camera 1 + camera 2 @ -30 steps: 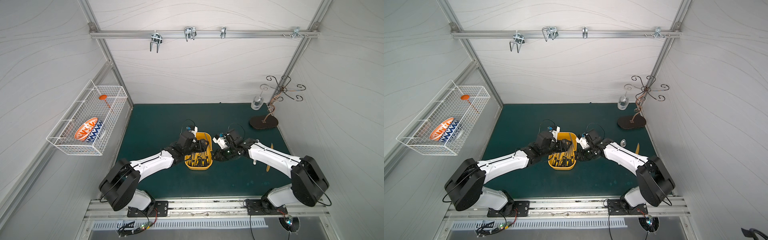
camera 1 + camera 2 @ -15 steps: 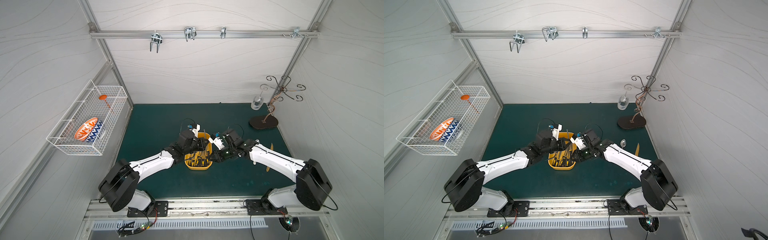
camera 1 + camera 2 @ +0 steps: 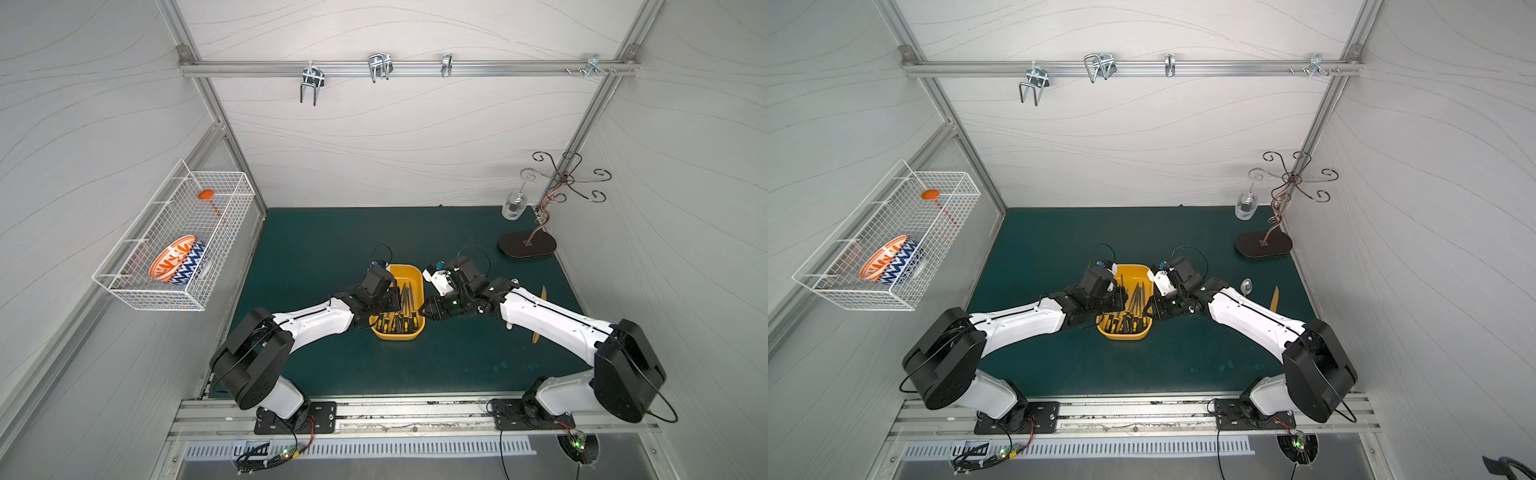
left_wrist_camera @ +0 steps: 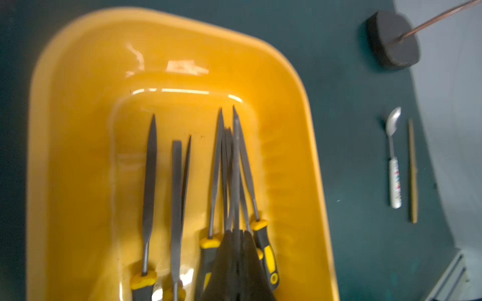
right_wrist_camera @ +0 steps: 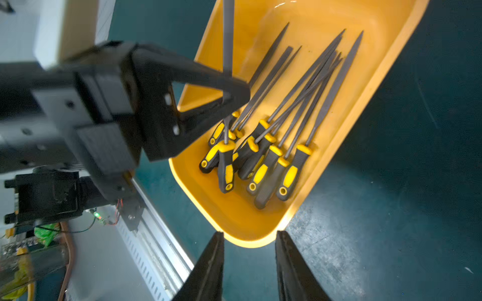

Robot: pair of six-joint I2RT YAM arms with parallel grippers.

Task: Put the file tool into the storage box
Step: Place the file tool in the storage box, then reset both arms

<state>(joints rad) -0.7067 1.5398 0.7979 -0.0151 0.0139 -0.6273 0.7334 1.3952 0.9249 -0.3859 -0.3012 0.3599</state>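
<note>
The right gripper [image 5: 249, 235] is hanging just off the right long side of the storage box [image 5: 234, 213]. Its jaws are apart with nothing between them (probably parked there so the other arm has the box to itself).

The left gripper [image 5: 233, 95] is reaching in over the box's left long rim and clamping the file tool [image 5: 226, 161] on the bare blade just above the handle. That grip is letting the handle end hang low with the tip pointing toward the box's far end. So it's lining up with the other files [image 5: 293, 166], all lying handles near, tips far.

The held file is hovering over the box's near half. Can't tell whether its handle is touching the pile. Judgement: placement is nearly done, only the let-go is remaining.

The box is sitting mid-worktop, long axis running near to far. Further out, the spoon [image 4: 393, 166] and wooden stick [image 4: 412, 169] are lying by the right edge, well clear. The stand [image 3: 527, 246] and glass jar [image 3: 514, 205] are occupying the far right corner.
</note>
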